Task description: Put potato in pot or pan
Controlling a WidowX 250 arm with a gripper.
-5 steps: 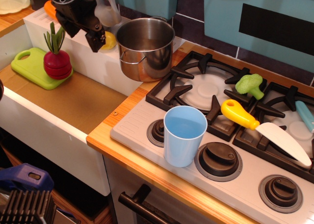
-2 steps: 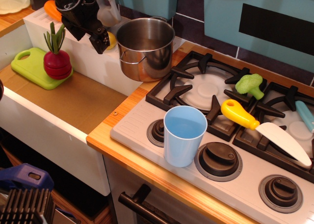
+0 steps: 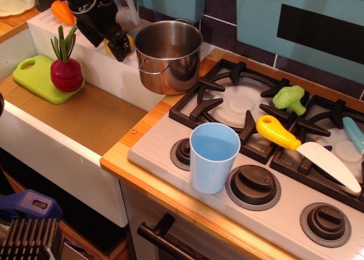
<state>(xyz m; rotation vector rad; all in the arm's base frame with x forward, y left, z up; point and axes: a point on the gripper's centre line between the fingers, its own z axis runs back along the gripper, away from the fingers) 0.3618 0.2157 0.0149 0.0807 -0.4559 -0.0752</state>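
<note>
The gripper (image 3: 120, 48) sits right over the potato (image 3: 128, 42) — whether its fingers grip it I cannot tell. The pot (image 3: 168, 55) stands just to its right; a loose pinch could drop the potato outside the rim.

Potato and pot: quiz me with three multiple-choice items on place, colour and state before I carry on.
1. Where is the potato?
A. inside the pot
B. just left of the pot, at the pincer
C. on the stove

2. What colour is the cup?
A. light blue
B. red
C. green

3. What does the pot hold?
A. the broccoli
B. the knife
C. nothing visible

Answers: 1 B, yellow shows beside the pincer, outside the rim; 2 A, its wall and inside are pale blue; 3 C, only bare steel shows inside.
</note>
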